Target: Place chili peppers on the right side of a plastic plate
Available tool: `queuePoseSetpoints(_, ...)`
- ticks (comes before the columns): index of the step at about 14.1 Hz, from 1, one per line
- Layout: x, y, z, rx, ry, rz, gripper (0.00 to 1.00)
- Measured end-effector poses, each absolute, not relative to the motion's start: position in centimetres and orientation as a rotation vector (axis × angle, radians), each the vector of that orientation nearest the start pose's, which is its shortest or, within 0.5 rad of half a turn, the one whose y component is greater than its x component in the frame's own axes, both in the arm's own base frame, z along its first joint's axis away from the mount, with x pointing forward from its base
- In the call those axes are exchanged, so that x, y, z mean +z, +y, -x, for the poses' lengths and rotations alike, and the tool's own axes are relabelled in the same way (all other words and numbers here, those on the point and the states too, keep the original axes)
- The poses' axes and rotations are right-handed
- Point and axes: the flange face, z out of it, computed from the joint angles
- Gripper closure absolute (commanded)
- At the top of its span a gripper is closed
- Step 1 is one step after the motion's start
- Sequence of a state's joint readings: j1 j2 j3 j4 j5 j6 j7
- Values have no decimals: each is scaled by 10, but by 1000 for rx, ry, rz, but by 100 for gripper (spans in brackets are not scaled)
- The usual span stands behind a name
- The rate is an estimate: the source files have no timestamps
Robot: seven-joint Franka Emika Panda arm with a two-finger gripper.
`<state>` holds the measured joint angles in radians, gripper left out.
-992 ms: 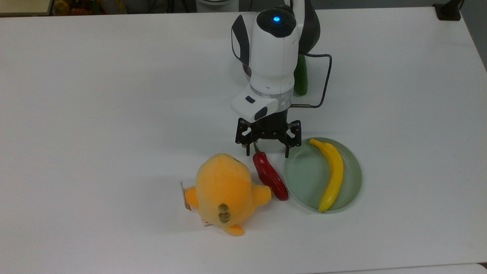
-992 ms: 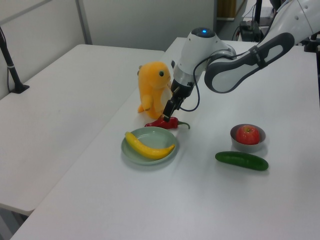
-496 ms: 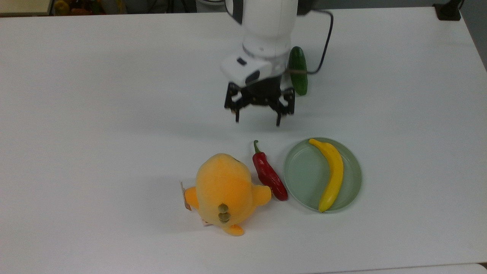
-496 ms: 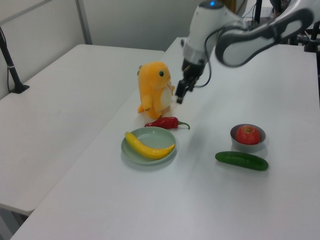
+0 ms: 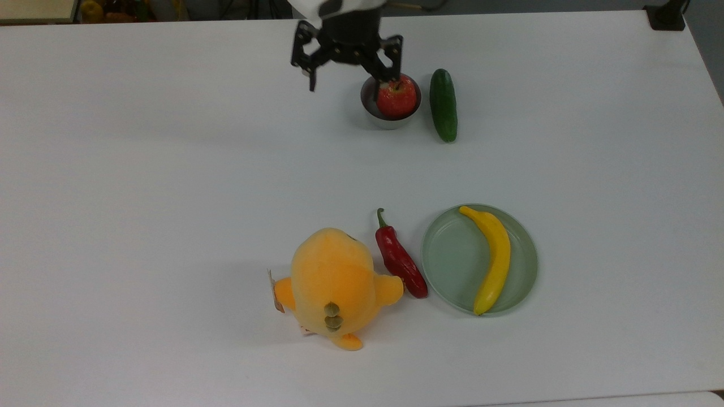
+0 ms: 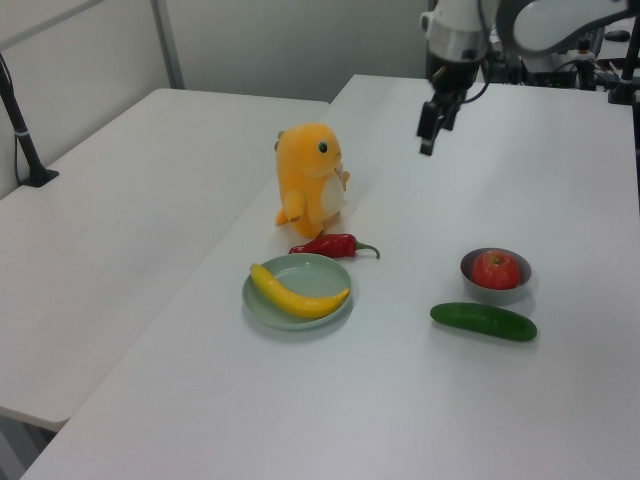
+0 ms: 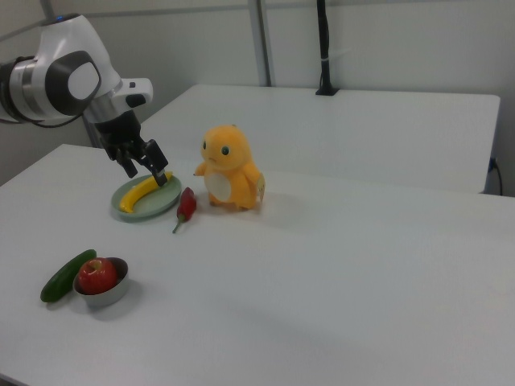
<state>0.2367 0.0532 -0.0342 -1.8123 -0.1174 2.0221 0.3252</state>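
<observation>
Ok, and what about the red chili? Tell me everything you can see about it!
The chili is glossy red, long and slightly bent, with a thin curled green stem at one end. It looks smooth, like plastic. It lies flat on the white table, between the orange plush toy and the pale green plate. In the top view, its stem points away from the toy and its tip sits right beside the plate's rim and the toy's arm. Nothing holds it.
</observation>
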Motion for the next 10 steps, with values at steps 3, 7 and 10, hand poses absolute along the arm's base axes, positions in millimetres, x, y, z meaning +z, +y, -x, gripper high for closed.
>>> queuePoseSetpoints(3, 533, 70, -567, -248, 117, 3184, 0)
queuePoseSetpoints(7, 536, 42, -567, -225, 163, 3119, 0)
queuePoseSetpoints(10, 528, 45, -570, -205, 177, 3095, 0)
